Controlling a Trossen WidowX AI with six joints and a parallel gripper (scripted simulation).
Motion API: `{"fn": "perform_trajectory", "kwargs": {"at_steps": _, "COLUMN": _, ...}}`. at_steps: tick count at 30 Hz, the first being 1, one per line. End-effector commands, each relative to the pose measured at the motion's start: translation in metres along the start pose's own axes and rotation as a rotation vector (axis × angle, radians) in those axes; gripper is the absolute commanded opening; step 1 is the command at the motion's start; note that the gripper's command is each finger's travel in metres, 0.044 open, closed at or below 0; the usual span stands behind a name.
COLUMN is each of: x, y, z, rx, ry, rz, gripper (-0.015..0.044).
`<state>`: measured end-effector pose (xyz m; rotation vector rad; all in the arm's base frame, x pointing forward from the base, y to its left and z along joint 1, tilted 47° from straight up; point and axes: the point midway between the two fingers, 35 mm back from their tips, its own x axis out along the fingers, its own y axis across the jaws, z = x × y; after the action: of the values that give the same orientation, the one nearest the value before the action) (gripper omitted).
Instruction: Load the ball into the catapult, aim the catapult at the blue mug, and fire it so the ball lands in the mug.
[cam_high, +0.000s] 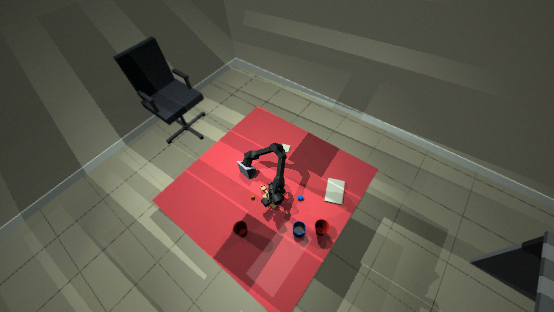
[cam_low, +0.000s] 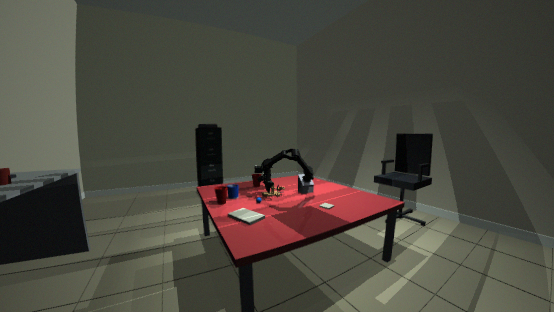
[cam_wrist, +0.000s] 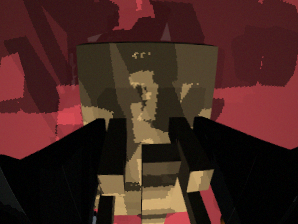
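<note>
Gripping the wooden catapult (cam_high: 263, 188) (cam_low: 274, 194) (cam_wrist: 147, 65), the gripper (cam_high: 272, 201) (cam_low: 270, 191) (cam_wrist: 149, 125) hung below centre in the top view; the blue mug (cam_high: 299, 235) (cam_low: 233, 192) stood lower right.

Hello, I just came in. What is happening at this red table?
A black robot arm is bent down over a small wooden catapult, and its claw appears closed on part of it. A blue ball and a small orange ball lie on the table, outside the catapult. The blue mug stands apart, beside a red cup.
</note>
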<state>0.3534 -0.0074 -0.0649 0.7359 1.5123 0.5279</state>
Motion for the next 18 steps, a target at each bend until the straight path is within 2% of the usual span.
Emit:
{"fn": "perform_trajectory", "kwargs": {"at_steps": 1, "x": 0.000, "y": 0.000, "z": 0.000, "rx": -0.002, "ry": -0.001, "rz": 0.000, "gripper": 0.0263}}
{"fn": "perform_trajectory", "kwargs": {"at_steps": 5, "x": -0.003, "y": 0.000, "z": 0.001, "rx": -0.002, "ry": -0.001, "rz": -0.001, "gripper": 0.0368}}
{"fn": "perform_trajectory", "kwargs": {"at_steps": 8, "x": -0.041, "y": -0.002, "z": 0.004, "rx": -0.001, "ry": -0.002, "rz": -0.005, "gripper": 0.0440}}
{"fn": "perform_trajectory", "kwargs": {"at_steps": 12, "x": -0.098, "y": -0.001, "z": 0.000, "rx": 0.000, "ry": -0.001, "rz": -0.004, "gripper": 0.0440}}
{"fn": "perform_trajectory", "kwargs": {"at_steps": 18, "x": -0.085, "y": -0.002, "z": 0.003, "rx": 0.004, "ry": -0.009, "rz": -0.003, "gripper": 0.0440}}
